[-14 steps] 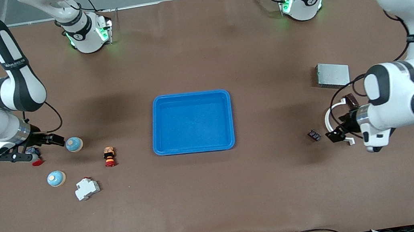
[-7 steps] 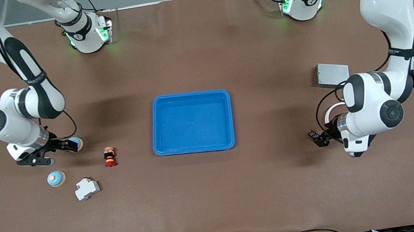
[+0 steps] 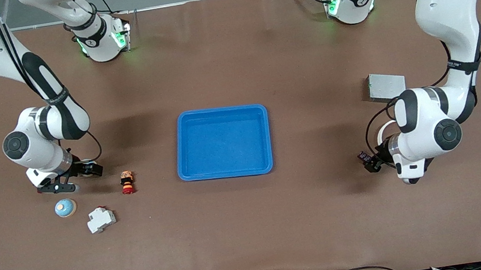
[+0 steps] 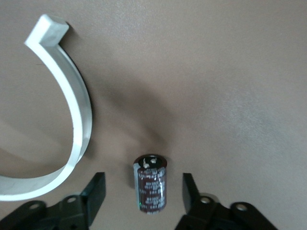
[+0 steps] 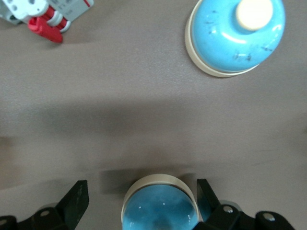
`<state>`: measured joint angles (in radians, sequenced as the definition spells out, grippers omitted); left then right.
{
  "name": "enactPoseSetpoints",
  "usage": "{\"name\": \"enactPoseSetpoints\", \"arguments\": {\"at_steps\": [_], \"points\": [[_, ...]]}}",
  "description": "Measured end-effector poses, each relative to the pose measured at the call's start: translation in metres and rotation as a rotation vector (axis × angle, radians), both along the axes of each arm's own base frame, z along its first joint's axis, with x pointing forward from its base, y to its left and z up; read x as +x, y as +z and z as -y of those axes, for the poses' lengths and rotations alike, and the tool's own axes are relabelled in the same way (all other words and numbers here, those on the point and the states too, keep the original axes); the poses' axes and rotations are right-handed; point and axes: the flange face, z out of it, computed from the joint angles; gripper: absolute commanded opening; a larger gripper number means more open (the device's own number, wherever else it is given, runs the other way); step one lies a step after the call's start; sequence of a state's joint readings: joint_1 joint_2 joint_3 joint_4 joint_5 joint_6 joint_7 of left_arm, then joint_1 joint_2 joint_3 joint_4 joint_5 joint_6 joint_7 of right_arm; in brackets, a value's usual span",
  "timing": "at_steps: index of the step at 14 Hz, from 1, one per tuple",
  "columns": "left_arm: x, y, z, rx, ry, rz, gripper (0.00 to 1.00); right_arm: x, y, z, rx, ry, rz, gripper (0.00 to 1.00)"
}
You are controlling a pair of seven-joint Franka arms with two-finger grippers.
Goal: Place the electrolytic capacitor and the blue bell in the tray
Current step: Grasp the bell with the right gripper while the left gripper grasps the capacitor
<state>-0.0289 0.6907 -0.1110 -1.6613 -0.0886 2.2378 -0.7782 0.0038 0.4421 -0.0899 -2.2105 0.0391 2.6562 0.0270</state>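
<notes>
Both arms have moved in toward the bright blue shallow plastic tray point(image 3: 222, 142): toward the left arm's end from it, the left gripper point(image 4: 142, 191), still part-open and gripping nothing, now straddles the small dark cylindrical electrolytic capacitor point(image 4: 150, 183), while toward the right arm's end the wide-open right gripper point(image 5: 140, 203) brackets one blue domed bell point(image 5: 159, 206), so both pickups look imminent.

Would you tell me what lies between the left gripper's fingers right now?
The electrolytic capacitor lies on its side between the left gripper fingers, not yet gripped; the left wrist view shows it.

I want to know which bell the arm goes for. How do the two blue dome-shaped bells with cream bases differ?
The first bell stands between the open fingers of the right gripper; the second bell stands free, nearer to the front camera. The second bell shows a cream button on top; the first bell's top is out of view. Both have a glossy blue dome on a cream base.
</notes>
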Motion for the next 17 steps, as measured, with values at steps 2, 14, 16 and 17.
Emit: {"name": "enactPoseSetpoints", "arguments": {"at_steps": [2,14,16,17], "points": [[-0.001,-0.009,0.0,0.001,0.008,-0.005,0.64,-0.001,-0.001,0.001,0.0,-0.002,-0.004,1.0],[-0.005,-0.017,0.011,0.005,0.018,-0.018,0.0,-0.014,-0.011,0.004,0.002,-0.009,-0.034,0.79],[-0.005,-0.017,0.012,0.008,0.038,-0.021,0.0,-0.014,-0.011,0.004,0.002,-0.004,-0.035,0.19],[-0.005,-0.015,0.015,0.009,0.04,-0.023,0.0,-0.014,-0.011,0.004,0.003,0.008,-0.035,0.0]]}}
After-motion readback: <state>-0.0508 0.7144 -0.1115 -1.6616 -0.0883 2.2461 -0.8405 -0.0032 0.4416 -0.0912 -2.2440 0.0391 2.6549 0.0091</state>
